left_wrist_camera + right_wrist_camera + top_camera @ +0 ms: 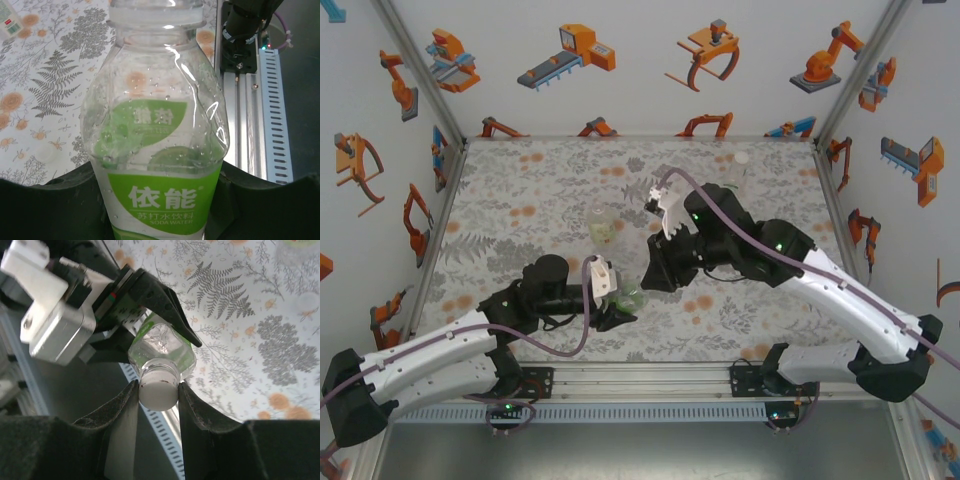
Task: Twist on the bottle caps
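Observation:
A clear bottle with a green label (156, 150) is held between the black fingers of my left gripper (155, 205), which is shut on its body. The top view shows this bottle (631, 298) up in the air over the mat, in the left gripper (618, 312). A white bottle cap (158, 389) sits on the bottle's neck. My right gripper (158, 390) is shut on that cap, one finger on each side. From above, the right gripper (656, 278) points down at the bottle's top.
A yellowish bottle (603, 228) stands upright mid-mat, just behind the grippers. A colourless bottle (735, 165) stands near the back right. The floral mat (540, 190) ends at a metal rail (640, 380) along the near edge. Printed walls enclose the other sides.

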Robot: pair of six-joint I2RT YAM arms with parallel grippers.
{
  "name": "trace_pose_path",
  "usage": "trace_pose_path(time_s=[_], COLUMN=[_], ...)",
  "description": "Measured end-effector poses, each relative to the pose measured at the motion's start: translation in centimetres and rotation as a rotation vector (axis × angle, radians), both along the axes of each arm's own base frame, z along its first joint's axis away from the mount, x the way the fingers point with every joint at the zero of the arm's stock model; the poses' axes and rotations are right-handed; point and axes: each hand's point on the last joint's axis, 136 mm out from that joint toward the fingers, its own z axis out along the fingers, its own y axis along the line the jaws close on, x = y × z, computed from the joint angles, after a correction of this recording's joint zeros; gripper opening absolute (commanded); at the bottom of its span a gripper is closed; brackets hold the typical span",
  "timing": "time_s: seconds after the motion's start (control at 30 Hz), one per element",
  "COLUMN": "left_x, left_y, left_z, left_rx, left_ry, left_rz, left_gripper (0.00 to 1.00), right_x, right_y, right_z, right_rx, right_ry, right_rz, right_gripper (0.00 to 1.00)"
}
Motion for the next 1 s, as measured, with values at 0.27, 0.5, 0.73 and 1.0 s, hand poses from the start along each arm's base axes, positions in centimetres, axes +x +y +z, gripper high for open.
trace_pose_path(time_s=[0.27,0.5,0.73,1.0], left_x=[0.7,1.5,2.6,3.3], left_y=[0.3,0.6,0.7,0.4], left_z=[-0.5,-1.1,-1.2,0.7], left_rx=[0.026,0.055,0.068,0.026], left_ry=[-0.019,-0.043,-0.060,-0.097], left_rz=[0.040,0.080,0.137,0.163], left_gripper=[0.00,0.00,0.00,0.00], right_x=[1.2,1.9,1.3,2.3], right_y=[-0.1,-0.5,-1.1,-2.8], right_z=[-1.1,-2.1,-3.8,-4.8], right_rx=[-0.007,-0.031,-0.078,-0.118], right_ry=[0.189,0.290,0.358,0.350], right_rz=[-0.202,-0.334,-0.386,-0.456], right_gripper=[0.00,0.00,0.00,0.00])
